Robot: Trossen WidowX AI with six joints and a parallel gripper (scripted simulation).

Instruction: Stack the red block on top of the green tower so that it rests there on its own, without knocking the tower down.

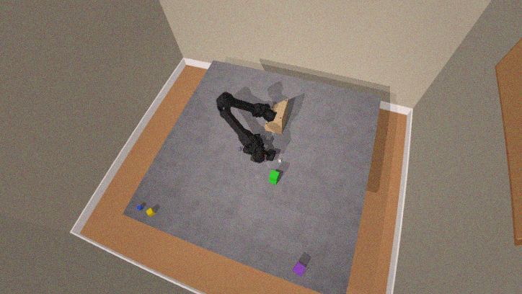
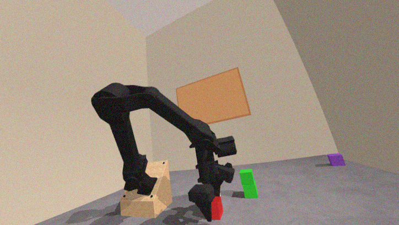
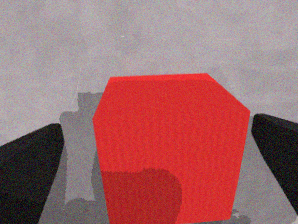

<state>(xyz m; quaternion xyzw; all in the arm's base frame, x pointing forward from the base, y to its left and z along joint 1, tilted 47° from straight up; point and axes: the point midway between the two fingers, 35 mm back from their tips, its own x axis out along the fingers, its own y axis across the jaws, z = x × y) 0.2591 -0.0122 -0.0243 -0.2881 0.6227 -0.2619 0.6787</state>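
The red block [image 2: 217, 209] [image 3: 170, 135] stands on the grey floor and is hidden under the arm in the top view. My gripper [image 2: 214, 207] [image 3: 160, 128] is open and low around the block, one finger on each side. In the wrist view a gap shows at the left finger and only a very narrow one at the right finger. The green tower [image 1: 273, 176] [image 2: 250, 191] is two green blocks high and stands upright, a short way from the gripper.
A small white cube [image 1: 280, 161] lies between the gripper and the green tower. A purple block [image 1: 298, 269] [image 2: 336, 159] is far off. A yellow block [image 1: 150, 212] and a small blue block [image 1: 139, 207] lie near a mat corner. The arm stands on a wooden base [image 1: 281, 112] [image 2: 137, 207].
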